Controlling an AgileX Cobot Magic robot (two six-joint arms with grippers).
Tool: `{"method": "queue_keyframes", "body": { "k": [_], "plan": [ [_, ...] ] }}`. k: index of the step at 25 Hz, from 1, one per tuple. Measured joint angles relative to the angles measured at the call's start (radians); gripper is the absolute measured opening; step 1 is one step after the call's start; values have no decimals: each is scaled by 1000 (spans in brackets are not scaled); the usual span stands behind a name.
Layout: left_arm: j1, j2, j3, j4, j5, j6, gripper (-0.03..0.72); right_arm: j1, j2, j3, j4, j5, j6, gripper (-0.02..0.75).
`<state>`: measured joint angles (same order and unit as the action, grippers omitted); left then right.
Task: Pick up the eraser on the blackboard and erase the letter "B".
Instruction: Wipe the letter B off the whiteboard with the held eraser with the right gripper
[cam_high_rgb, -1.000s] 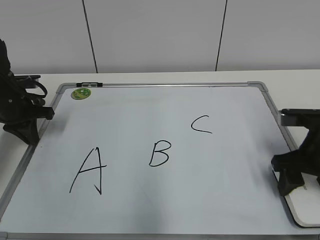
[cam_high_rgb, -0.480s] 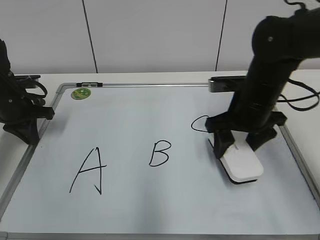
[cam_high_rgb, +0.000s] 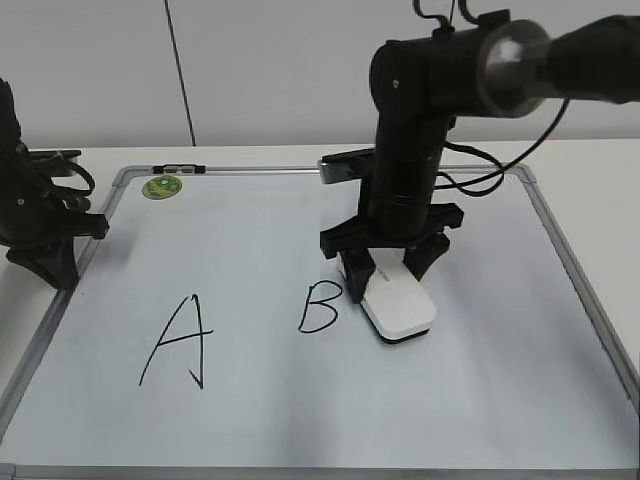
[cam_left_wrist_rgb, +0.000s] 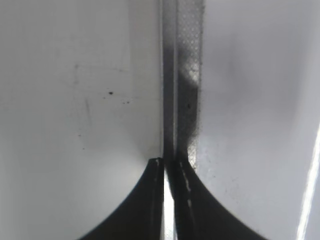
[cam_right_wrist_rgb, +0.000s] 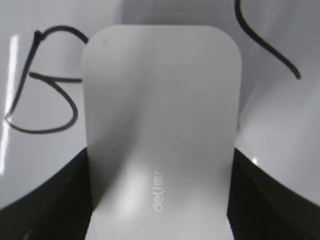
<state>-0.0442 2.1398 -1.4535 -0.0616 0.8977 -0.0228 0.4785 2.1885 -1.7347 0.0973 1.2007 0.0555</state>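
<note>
Right gripper (cam_high_rgb: 389, 272) clamps eraser (cam_high_rgb: 399, 308) beside letter "B" (cam_high_rgb: 320, 306).

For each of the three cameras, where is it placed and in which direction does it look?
Exterior: in front, slanting down on the blackboard; both arms show.
Left wrist: close above the board's frame; left gripper shut.
Right wrist: looks down on the eraser in the right gripper.
Shared: exterior and right wrist both show the eraser and the letter "B".
</note>
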Motion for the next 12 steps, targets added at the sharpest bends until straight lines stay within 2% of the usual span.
{"method": "queue_keyframes", "body": {
  "k": [5, 12],
  "plan": [
    [0, 0, 0, 0, 0, 0, 22, 29, 72, -97, -7, 5, 8, 526],
    [0, 0, 0, 0, 0, 0, 22, 35, 101, -121, -9, 17, 17, 525]
  ]
}}
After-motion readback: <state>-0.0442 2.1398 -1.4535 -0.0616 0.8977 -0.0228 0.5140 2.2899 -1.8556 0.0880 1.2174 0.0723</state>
